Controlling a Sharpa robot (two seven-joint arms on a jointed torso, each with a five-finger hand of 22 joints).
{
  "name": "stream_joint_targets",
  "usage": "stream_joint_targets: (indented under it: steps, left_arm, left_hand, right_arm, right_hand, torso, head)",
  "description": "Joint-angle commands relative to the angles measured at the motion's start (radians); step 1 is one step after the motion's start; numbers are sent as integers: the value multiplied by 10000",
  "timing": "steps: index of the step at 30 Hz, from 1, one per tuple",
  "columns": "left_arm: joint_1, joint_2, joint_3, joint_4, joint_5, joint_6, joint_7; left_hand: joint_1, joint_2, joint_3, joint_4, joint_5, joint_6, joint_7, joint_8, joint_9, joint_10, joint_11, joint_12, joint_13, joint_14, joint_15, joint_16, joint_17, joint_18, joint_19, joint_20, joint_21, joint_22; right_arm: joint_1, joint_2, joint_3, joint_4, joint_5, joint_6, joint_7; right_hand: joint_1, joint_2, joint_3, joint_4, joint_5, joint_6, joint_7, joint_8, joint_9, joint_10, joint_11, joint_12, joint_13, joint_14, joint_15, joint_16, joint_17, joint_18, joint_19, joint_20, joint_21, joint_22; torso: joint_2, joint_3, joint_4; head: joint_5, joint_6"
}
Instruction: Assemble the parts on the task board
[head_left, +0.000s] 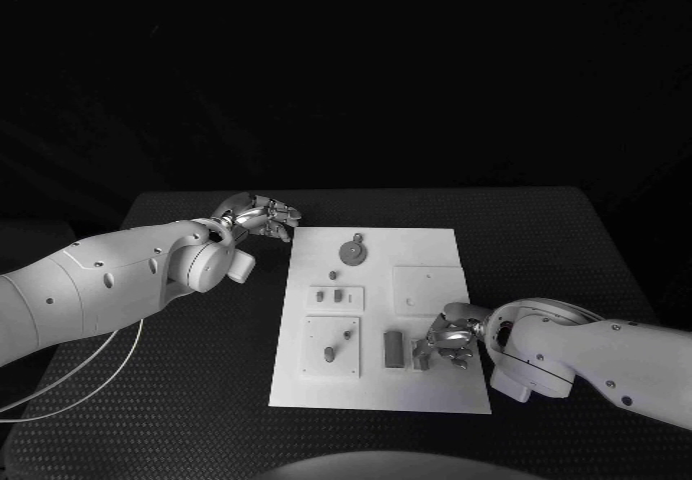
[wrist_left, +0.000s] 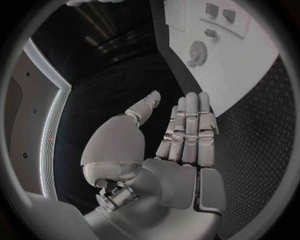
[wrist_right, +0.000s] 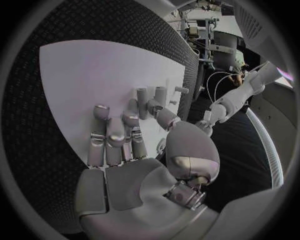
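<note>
On the task board (head_left: 433, 250) | right hand (head_left: 444, 345) nearest, maybe touching upright grey parts (wrist_right: 150, 97), holding nothing | left hand (head_left: 264, 217) open, off board.

Both arms are clad in smooth white shells, rounded and bulbous toward the wrists, dotted with small dark screw holes; thin pale cables loop beneath the left arm (head_left: 101, 285); the right arm (head_left: 606, 360) shows a blocky white wrist piece; the left hand (wrist_left: 178, 150) and right hand (wrist_right: 134, 155) are silver metal, with segmented fingers, domed thumb bases and exposed ribbed wrist fittings
</note>
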Motion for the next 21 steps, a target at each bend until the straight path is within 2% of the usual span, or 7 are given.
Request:
stream_joint_targets:
  steps: [1,5,10,18,21]
  left_arm:
    - [10,8,6,24,47,65,73]
    - [10,3,6,27,47,62,68]
    - [10,4,6,29,47,62,67]
    - [10,11,6,24,47,70,63]
    - [10,13,6,24,47,73,61]
  left_hand:
    - [-106,25,11,63,44,8,77,69,-13,-72,-9,8,9,80,0,-33,14,47,34,17,-38,0]
    - [-108,24,10,65,44,7,78,70,-14,-73,-9,8,10,80,0,-34,16,46,34,17,-38,1]
    - [-109,25,10,68,44,5,78,70,-16,-75,-8,7,10,80,1,-35,18,46,34,17,-38,1]
    - [-111,23,9,72,44,2,79,70,-18,-77,-8,6,11,80,1,-37,22,46,33,18,-38,2]
    - [-112,24,9,74,44,1,80,71,-19,-77,-8,6,12,80,1,-38,23,46,33,18,-37,2]
  right_arm:
    - [-29,74,-9,77,-1,154,274]
    - [-29,77,-9,75,-1,95,279]
    - [-29,77,-8,74,1,25,305]
    - [-29,80,-8,83,34,-30,399]
    - [-29,79,-8,83,37,-66,435]
  right_hand:
    - [-23,-141,-80,13,38,-17,57,-66,-13,-53,28,-30,-9,-79,-3,-5,-19,67,-53,26,-44,175]
    - [-135,-306,-96,184,39,-21,59,-75,-24,-53,29,-32,-20,-83,-3,-5,-31,67,-39,35,-54,164]
    - [-290,-590,-48,573,39,-29,59,-88,-40,-58,29,-35,-37,-87,-6,-6,-51,67,-21,28,-77,154]
    - [-578,-1309,123,1383,39,-61,63,-106,-54,-78,33,-30,-53,-100,-8,1,-74,67,5,0,-102,156]
    - [-589,-1453,176,1553,39,-75,67,-108,-51,-85,35,-24,-53,-106,-8,6,-78,67,8,-9,-101,161]
  torso:
    - [0,1,3]
    - [0,4,0]
    - [-1,2,-1]
    - [0,6,-4]
    - [0,4,-4]
  head:
    - [6,8]
    - [8,13]
    - [6,15]
    - [13,17]
    - [17,12]
